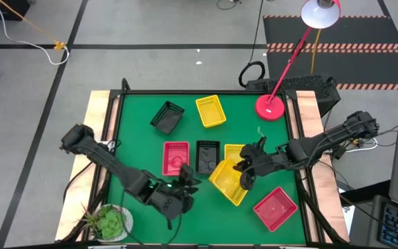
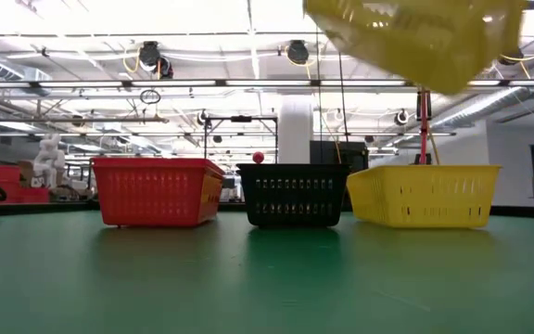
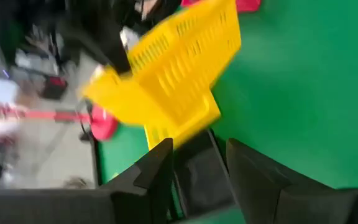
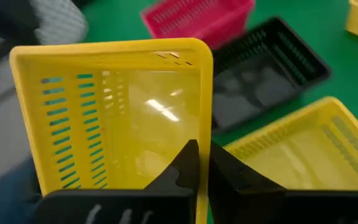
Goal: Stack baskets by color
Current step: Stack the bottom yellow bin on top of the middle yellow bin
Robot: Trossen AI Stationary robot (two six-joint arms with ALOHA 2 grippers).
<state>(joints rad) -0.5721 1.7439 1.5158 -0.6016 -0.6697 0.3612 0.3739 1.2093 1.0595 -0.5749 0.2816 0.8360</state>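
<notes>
The right hand (image 1: pixel 247 176) is clamped on the rim of a lifted yellow basket (image 1: pixel 228 181), just beside the seated yellow basket (image 1: pixel 235 153). Level it, align the rims, then lower. The left hand (image 1: pixel 185 183), fingers apart, is moving above the table.

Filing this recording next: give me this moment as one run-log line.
right gripper: shut on lifted yellow basket | left gripper: open, empty | row: red basket, black basket, yellow basket | phase: carrying

Yellow basket (image 1: pixel 228 181), latticed; red basket (image 1: pixel 276 208); green table (image 1: pixel 137 138).
</notes>
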